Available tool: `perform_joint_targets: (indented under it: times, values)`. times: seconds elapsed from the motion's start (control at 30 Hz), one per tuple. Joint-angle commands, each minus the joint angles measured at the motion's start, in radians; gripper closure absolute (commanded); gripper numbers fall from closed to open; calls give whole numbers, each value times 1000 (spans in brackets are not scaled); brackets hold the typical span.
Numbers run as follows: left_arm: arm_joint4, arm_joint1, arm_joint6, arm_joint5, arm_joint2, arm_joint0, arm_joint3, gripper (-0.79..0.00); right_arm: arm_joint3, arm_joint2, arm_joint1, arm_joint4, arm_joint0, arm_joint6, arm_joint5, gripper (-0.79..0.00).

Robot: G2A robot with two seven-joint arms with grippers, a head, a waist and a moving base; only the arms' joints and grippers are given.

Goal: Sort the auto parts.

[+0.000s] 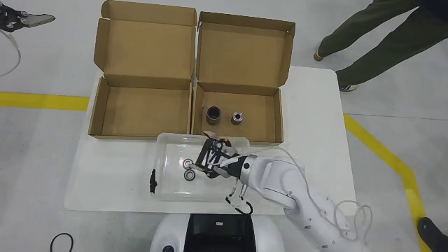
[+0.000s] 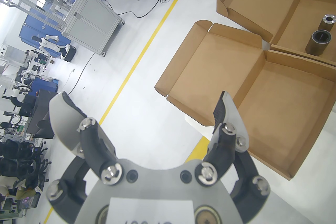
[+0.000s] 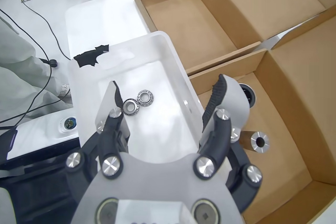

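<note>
Nearest the robot, on the white table (image 1: 315,105), sits a clear plastic bin (image 3: 178,59). Its see-through walls are hard to trace, and a scrap of black tape (image 3: 90,57) clings to its left rim. Two bearings (image 3: 130,107) (image 3: 145,98) lie flat on the bin floor, touching each other, bores facing up. The right gripper (image 3: 168,80) hangs over the bin's right part with its jaws spread wide and nothing between them.

Just beyond the bin, two open cardboard boxes stand side by side, lids folded back to the far side. The left box (image 1: 143,112) holds nothing. In the right box (image 1: 262,115), about midway between its front and back walls, a dark sleeve (image 1: 212,115) and a smaller metal bushing (image 3: 258,142) stand upright, long axes vertical, bores up. From the right wrist, a finger hides most of the sleeve.

Far left, off the table and above the floor, the left gripper (image 2: 143,101) has its jaws apart and empty.
</note>
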Motion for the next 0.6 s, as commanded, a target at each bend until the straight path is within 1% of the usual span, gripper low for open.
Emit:
perform_joint_targets:
  times: [0.0,0.07,0.1,0.13,0.17,0.33,0.57]
  values:
    - [0,0,0,0,0,0,0,-785,11,-22,-4,-10,7,0,4,-634]
    - [0,0,0,0,0,0,0,-785,21,-41,-9,-15,14,-10,17,-640]
    - [0,0,0,0,0,0,0,-785,29,-51,-12,-20,18,-17,24,-668]
    - [0,0,0,0,0,0,0,-785,38,-59,-15,-24,21,-26,33,-717]
    - [0,0,0,0,0,0,0,-785,48,-68,-17,-27,24,-33,39,-785]
    - [0,0,0,0,0,0,0,-785,81,-92,-28,-31,44,-51,66,-785]
    - [0,0,0,0,0,0,0,-785,81,-92,-28,-31,44,-51,66,-785]
